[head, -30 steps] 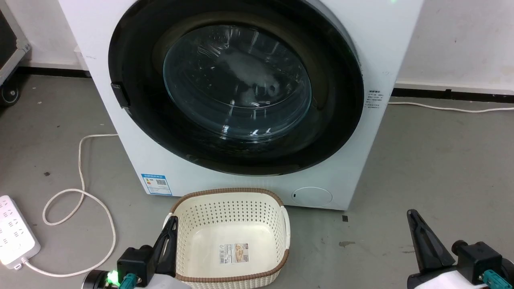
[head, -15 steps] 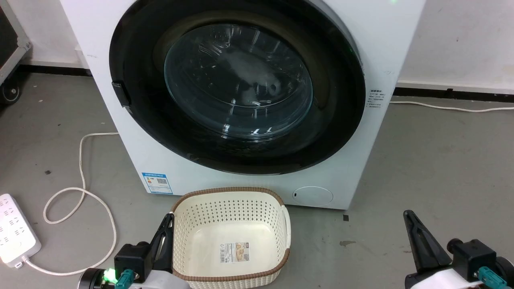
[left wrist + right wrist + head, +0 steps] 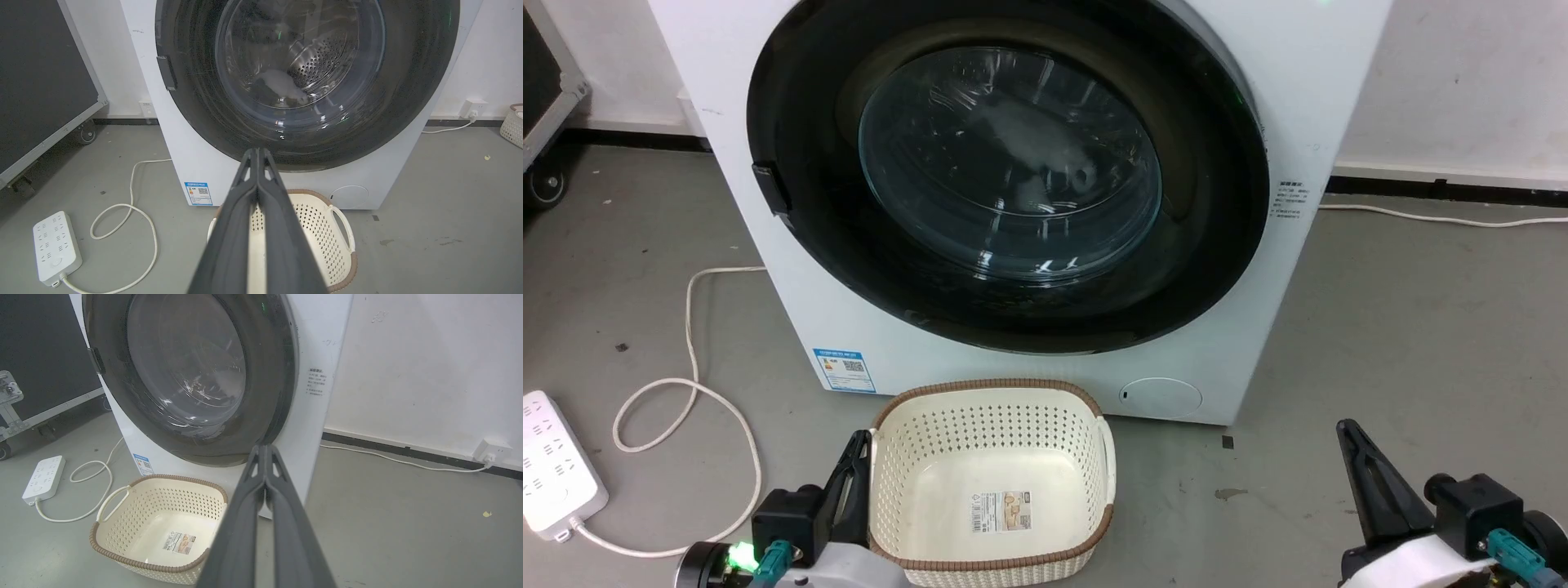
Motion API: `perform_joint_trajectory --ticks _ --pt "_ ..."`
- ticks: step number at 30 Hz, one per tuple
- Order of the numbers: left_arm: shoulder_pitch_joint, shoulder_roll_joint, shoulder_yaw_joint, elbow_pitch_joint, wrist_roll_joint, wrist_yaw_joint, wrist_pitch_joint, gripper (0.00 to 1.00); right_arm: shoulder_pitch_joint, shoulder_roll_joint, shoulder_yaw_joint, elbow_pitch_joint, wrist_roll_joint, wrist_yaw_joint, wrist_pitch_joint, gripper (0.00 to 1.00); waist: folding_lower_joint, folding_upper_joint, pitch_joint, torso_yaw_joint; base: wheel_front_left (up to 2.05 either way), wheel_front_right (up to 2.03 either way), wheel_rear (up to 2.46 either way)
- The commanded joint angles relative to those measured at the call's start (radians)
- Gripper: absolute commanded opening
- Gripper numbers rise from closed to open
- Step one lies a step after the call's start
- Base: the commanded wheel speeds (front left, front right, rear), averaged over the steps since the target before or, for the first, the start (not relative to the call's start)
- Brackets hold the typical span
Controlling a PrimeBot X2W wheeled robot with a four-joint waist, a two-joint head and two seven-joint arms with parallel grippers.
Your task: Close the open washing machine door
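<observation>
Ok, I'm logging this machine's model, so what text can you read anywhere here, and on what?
Nothing is sharp enough to quote.
Blue sticker, lower left of the washer front: print too small to read.
Grey print, on the washer front right of the door: too small to read.
Label, on the floor of the basket: blurred.

Even, soft indoor light; faint shadows on the floor (image 3: pixel 1421 327). White glints streak the glass of the washing machine door (image 3: pixel 1013 163), mid-frame. Wrist views bend straight lines towards their edges.
</observation>
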Motion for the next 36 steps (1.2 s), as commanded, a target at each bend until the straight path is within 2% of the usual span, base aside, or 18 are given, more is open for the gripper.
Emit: perform_joint_trajectory --ticks 1,36 --pt "-0.015 -0.001 0.005 -0.006 0.008 0.003 0.004 0.0 -0.014 0.005 0.002 -0.006 -0.007 0.0 0.005 0.0 0.0 0.0 0.0 0.0 0.0 0.0 0.0" --pt "-0.031 -0.006 0.037 -0.044 0.036 0.016 0.076 0.0 -0.042 0.008 0.022 -0.013 -0.027 -0.001 0.077 0.0 0.0 0.0 0.009 0.009 0.0 0.0 0.0"
